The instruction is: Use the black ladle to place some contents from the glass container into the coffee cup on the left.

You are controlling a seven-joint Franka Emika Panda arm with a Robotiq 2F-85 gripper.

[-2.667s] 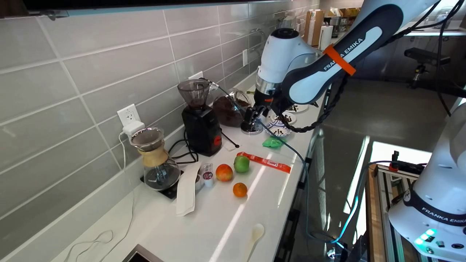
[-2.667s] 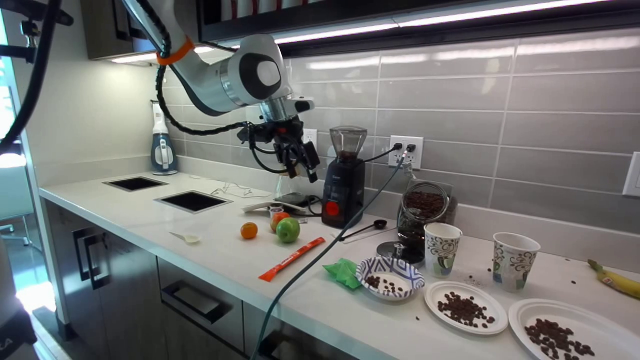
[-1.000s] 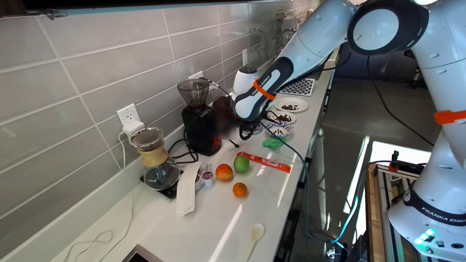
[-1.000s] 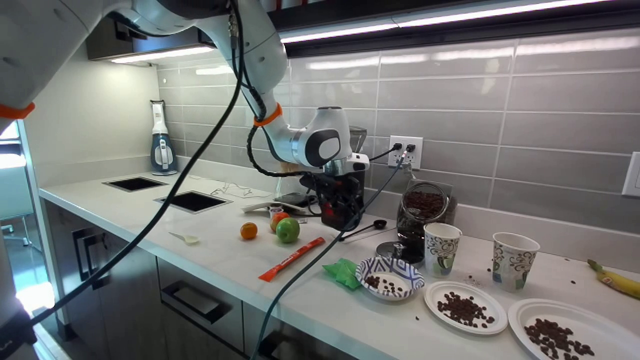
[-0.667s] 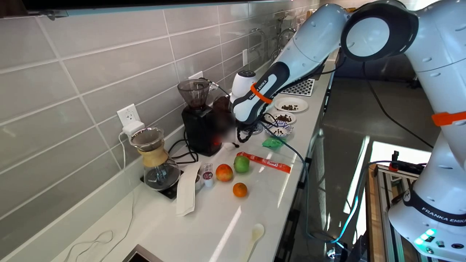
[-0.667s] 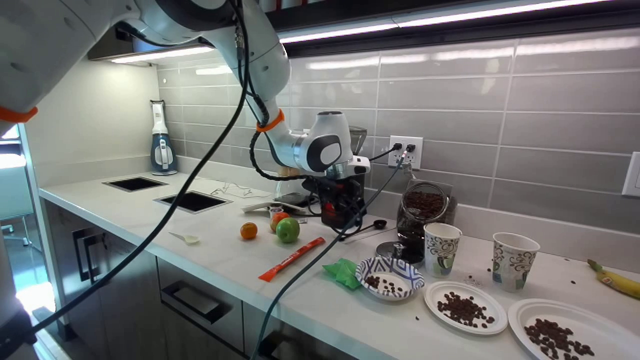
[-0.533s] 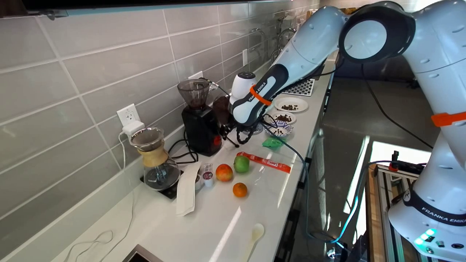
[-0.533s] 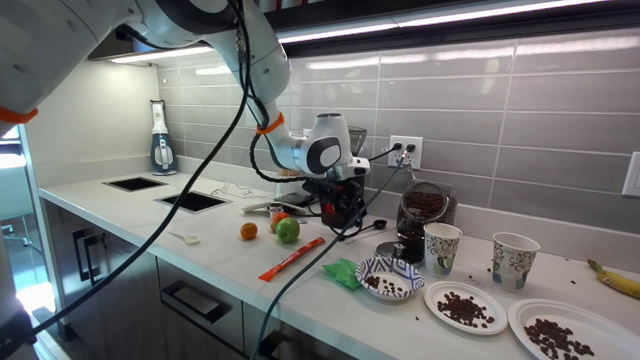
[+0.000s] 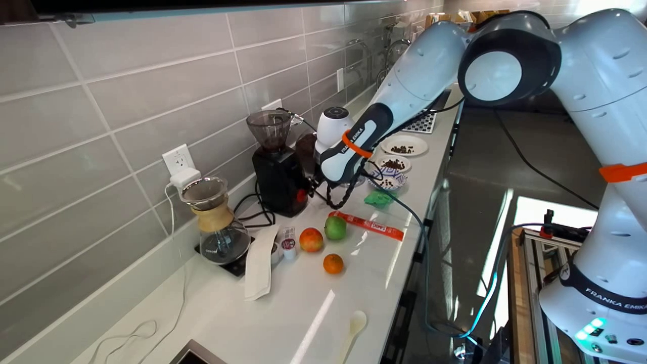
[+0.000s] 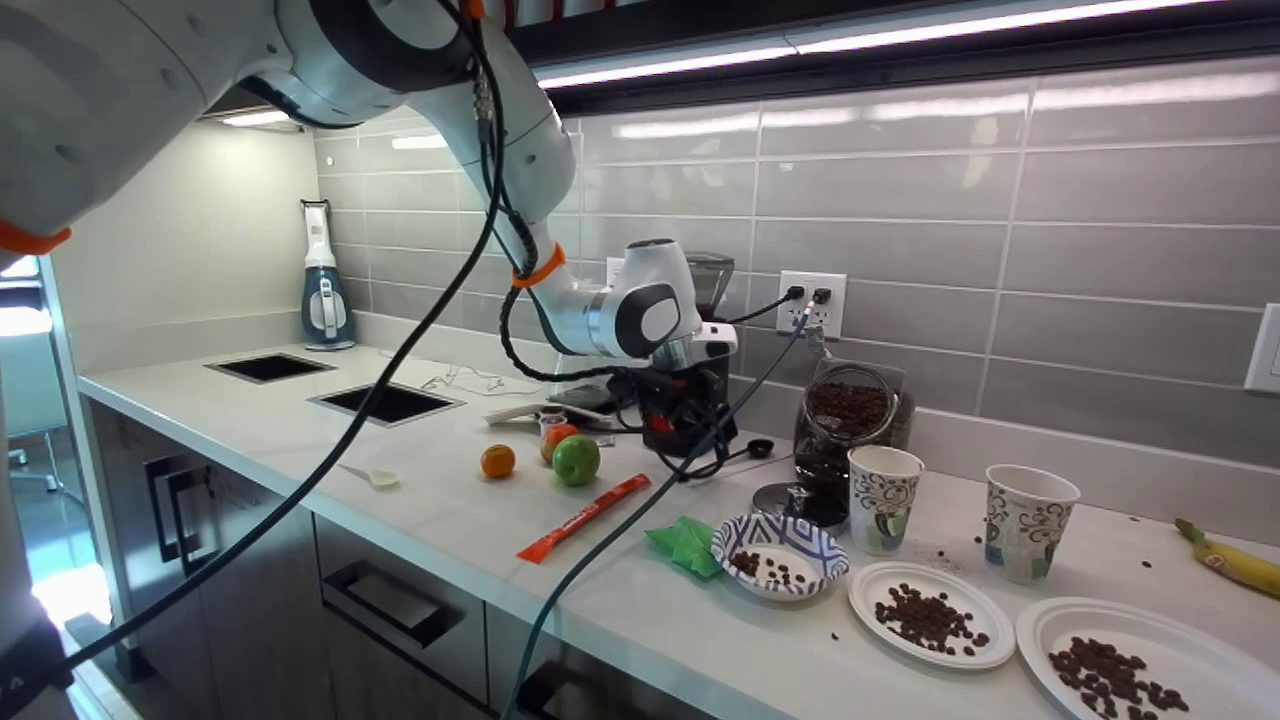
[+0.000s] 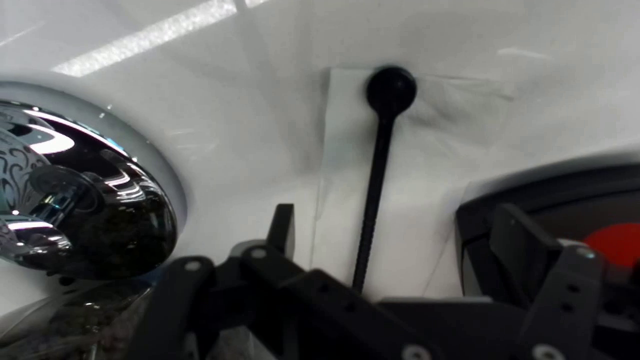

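Gripper (image 11: 402,235) is held, fingers (image 11: 286,227) spread apart, over black ladle (image 11: 375,190).
In wrist view, ladle is laid on white sheet (image 11: 347,125), seen between the fingers.

– Lettering near your jaws?
– Arm link (image 9: 367,131), higher than your jaws: "FRANKA EMIKA", crossed by orange band (image 9: 358,145). Red packet (image 9: 366,226), near: print, unreadable.
– Well apart from your jaws?
– Your robot's base (image 9: 599,306): "FRANKA EMIKA".

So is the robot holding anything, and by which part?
Nothing: the black two-fingered gripper is open, both jaws clear of the thin round-headed black ladle.
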